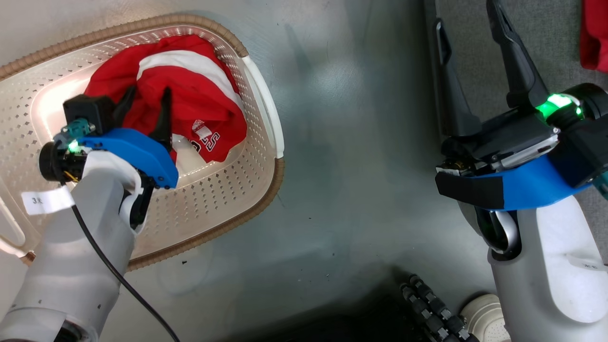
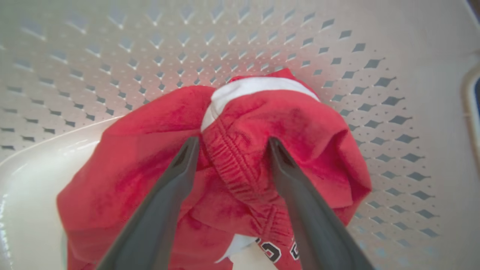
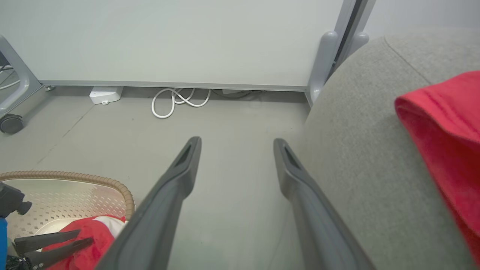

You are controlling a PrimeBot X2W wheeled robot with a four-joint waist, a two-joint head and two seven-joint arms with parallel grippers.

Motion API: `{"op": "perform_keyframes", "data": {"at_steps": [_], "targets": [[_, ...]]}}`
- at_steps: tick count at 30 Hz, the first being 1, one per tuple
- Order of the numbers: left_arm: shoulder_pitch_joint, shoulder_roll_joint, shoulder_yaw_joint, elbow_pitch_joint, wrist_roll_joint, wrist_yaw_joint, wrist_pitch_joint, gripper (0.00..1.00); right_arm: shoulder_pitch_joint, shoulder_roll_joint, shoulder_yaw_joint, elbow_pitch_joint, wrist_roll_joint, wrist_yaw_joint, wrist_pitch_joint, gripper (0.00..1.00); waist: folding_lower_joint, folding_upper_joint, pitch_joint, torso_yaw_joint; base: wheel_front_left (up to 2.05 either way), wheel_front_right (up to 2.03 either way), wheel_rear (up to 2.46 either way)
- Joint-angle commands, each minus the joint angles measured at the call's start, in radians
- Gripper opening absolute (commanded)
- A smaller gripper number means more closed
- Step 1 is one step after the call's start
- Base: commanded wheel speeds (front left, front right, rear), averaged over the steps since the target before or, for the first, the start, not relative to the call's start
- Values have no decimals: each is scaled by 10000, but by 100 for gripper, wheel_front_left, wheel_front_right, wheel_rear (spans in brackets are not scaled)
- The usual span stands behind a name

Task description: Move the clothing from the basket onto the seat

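The cream perforated basket (image 1: 259, 199) with its brown rim stands on the floor at the left. Inside lies red clothing (image 1: 190, 90) with a white stripe and small lettering. My left gripper (image 1: 148, 92) is down in the basket and open. Its two fingers straddle a bunched elastic fold of the garment (image 2: 240, 165), tips (image 2: 193, 144) touching the cloth. My right gripper (image 1: 468, 16) is open and holds nothing, hovering by the edge of the grey seat (image 1: 536, 28). A second red garment (image 3: 446, 131) lies on the seat (image 3: 360, 150).
Bare grey floor (image 1: 356, 142) separates basket and seat. A white cable (image 3: 176, 101), a small white box (image 3: 105, 94) and a caster wheel (image 3: 10, 123) sit along the far wall panel. A black ribbed cable guide (image 1: 432, 308) lies near my base.
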Motion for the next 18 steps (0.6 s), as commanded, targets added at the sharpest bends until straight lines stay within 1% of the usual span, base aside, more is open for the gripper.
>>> {"op": "perform_keyframes", "data": {"at_steps": [1,4,8,9,10,13,18], "targets": [[-272,-39,-3,57,-144,-12,57,100,100,12,14,19,70,1,-80,100,-2,0,20,-5,0,0,0],[-382,-100,-74,359,-385,-12,326,100,186,12,55,5,124,1,-108,100,-2,0,13,-52,0,0,0],[-551,-319,-197,710,-645,-12,823,100,279,12,6,-46,107,1,-111,100,-2,0,-4,-101,0,0,0],[-588,-340,-228,751,-697,-12,897,52,280,12,-4,-56,105,1,-117,100,-2,0,-2,-104,0,0,0],[-619,-337,-271,773,-710,-12,917,0,292,12,-14,-55,113,1,-122,100,-2,0,-2,-107,0,0,0],[-648,-393,-493,808,-824,-12,1078,0,314,12,-3,-37,165,1,-132,100,-2,0,-16,-120,0,0,0],[-645,-284,-770,814,-1005,-12,1170,0,261,12,33,-5,194,1,-158,100,-2,0,-48,-133,0,0,0]]}}
